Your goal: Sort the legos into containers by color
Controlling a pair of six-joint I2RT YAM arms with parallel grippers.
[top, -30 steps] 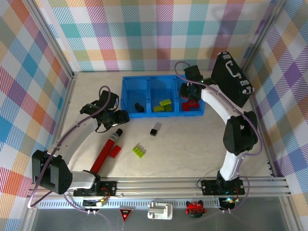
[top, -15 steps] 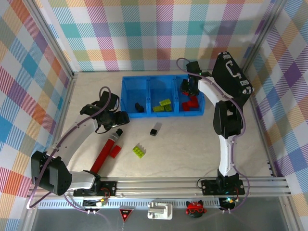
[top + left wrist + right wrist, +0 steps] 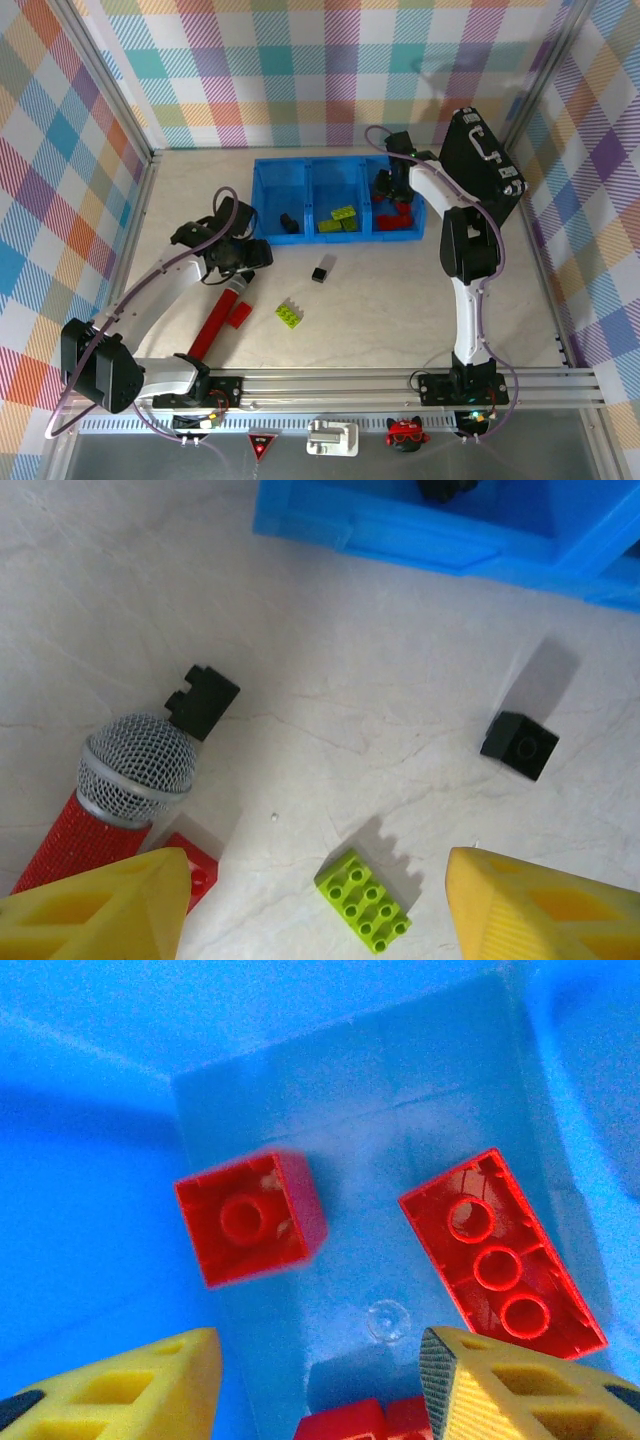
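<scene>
Right wrist: right gripper (image 3: 318, 1360), jaws apart, over right bin (image 3: 90, 1110); red brick (image 3: 250, 1218) blurred, probably dropping in. Meanwhile left gripper (image 3: 315, 870) spread, empty, above table; descending could knock nearby microphone (image 3: 135, 765).

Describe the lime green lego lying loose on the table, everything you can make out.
The lime green lego is a small brick of glossy plastic with two rows of round studs on top. It lies flat, studs up, on the pale marbled table, turned diagonally in the left wrist view and casting a short shadow. Only the tabletop touches it; the other loose bricks sit apart. It rests in front of the blue bins, not yet sorted.
</scene>
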